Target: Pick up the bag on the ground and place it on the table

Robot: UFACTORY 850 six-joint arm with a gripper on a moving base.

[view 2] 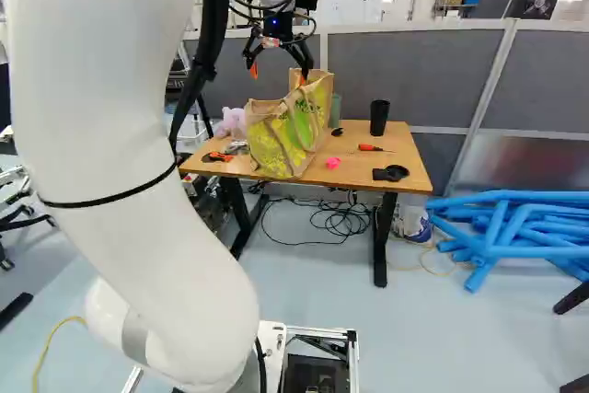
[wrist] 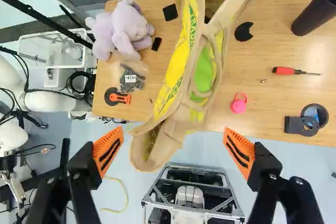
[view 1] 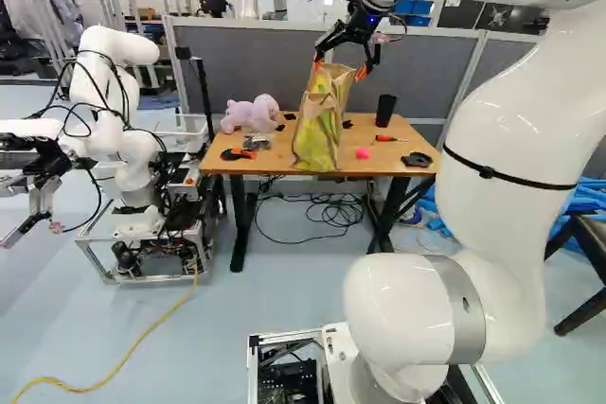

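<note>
Yellow-green bag point(view 1: 315, 134) standing on table point(view 1: 270, 164), gripper point(view 1: 339, 69) above, fingers point(wrist: 109, 149) spread wide, viewed from base point(view 1: 292, 377), plush toy point(view 1: 252, 114) at bag's ten o'clock, black cup point(view 1: 385, 111) at two.

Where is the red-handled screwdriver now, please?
The screwdriver lies on the wooden table, right of the yellow-printed bag in the right base view, in front of the black cup.

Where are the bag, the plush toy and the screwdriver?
Bag point(view 1: 316, 134), left base view: the yellow-green side panel.
Plush toy point(view 1: 248, 117), left base view: the middle of its body.
Screwdriver point(wrist: 284, 71), wrist view: its red handle.
</note>
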